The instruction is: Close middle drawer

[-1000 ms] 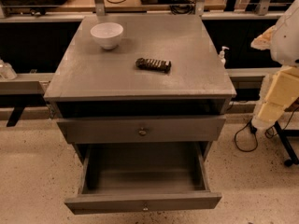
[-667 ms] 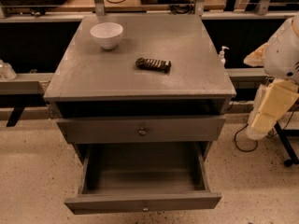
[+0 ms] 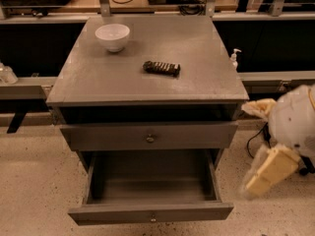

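The grey cabinet [image 3: 147,82] stands in the middle of the camera view. Its middle drawer [image 3: 150,213] is pulled far out at the bottom of the view. It is wide and shallow, has a low flat front with a tiny centre knob [image 3: 153,218], and its inside is bare. Above it is the taller drawer front with a brass knob [image 3: 150,138]. My gripper [image 3: 268,170], the beige end of the white arm, hangs to the right of the open drawer, level with it and apart from it.
A white bowl [image 3: 112,36] and a dark snack bar [image 3: 161,68] lie on the cabinet top. A small pump bottle [image 3: 235,59] stands on the ledge at the right. Cables run along the back and on the speckled floor [image 3: 34,181].
My arm has moved down and a little left, from beside the cabinet top to beside the open drawer. The drawers and the things on top have not moved.
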`<state>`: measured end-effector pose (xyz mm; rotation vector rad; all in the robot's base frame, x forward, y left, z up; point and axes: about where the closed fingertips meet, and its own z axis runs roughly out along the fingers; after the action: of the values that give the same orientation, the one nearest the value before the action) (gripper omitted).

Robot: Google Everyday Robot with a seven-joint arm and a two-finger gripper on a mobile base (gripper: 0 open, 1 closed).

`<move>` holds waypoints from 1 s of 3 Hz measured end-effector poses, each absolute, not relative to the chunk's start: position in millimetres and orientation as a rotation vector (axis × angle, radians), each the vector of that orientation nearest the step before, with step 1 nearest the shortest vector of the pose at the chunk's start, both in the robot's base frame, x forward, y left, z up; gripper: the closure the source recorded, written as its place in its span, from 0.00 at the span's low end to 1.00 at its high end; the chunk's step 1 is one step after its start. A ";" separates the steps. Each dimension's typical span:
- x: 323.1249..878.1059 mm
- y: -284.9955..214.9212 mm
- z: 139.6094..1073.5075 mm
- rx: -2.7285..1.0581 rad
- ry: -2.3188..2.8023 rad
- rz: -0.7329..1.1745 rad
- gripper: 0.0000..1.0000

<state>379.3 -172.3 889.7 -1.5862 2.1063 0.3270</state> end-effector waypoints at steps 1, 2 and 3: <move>368.0 -180.7 869.2 -1.459 2.141 0.350 0.00; 363.7 -170.8 862.3 -1.568 2.085 0.354 0.00; 356.7 -160.1 835.3 -1.629 1.946 0.416 0.00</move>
<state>356.7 -160.1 835.3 -1.6285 1.9463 0.4157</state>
